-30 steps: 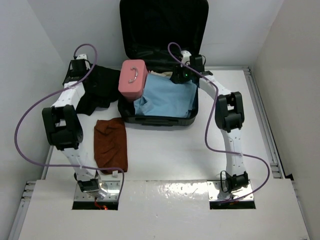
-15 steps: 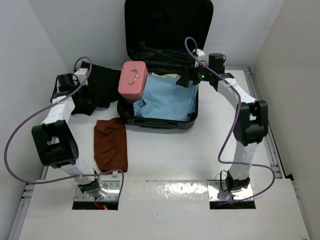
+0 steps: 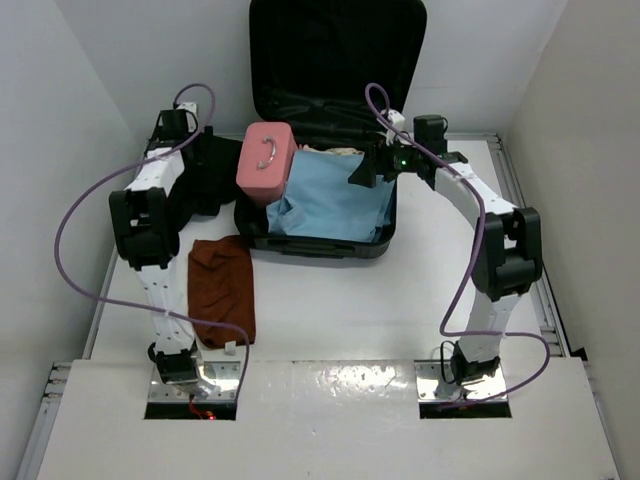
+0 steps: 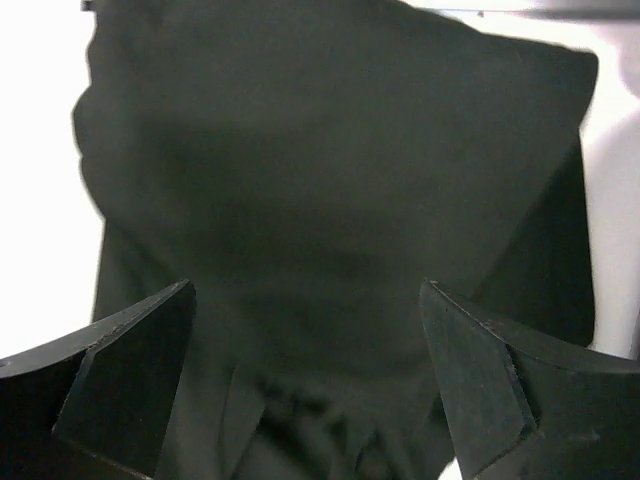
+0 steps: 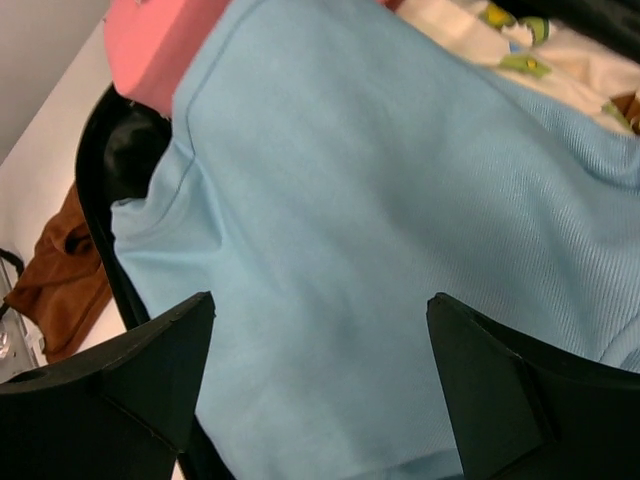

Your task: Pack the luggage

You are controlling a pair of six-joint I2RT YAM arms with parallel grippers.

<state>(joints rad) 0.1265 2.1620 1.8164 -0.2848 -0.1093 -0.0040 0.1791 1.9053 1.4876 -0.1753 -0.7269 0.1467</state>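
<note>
The luggage (image 3: 335, 60), a big black suitcase, lies open at the back centre with its lid standing up. In it lies a light blue garment (image 3: 335, 200) (image 5: 380, 220), and a pink case (image 3: 265, 160) (image 5: 160, 40) rests on its left edge. My right gripper (image 3: 362, 172) (image 5: 320, 380) hovers open just above the blue garment, with nothing between its fingers. A black garment (image 3: 205, 185) (image 4: 330, 200) lies on the table left of the luggage. My left gripper (image 3: 192, 155) (image 4: 310, 380) hangs wide open over it, holding nothing.
A rust-brown garment (image 3: 222, 290) (image 5: 65, 270) lies on the table in front of the luggage's left corner. A cream patterned cloth (image 5: 500, 50) shows under the blue garment at the back. White walls stand close on both sides and behind.
The right gripper's jaws have spread wider and it has risen over the blue garment. The left arm has come down slightly over the black garment's back edge.
</note>
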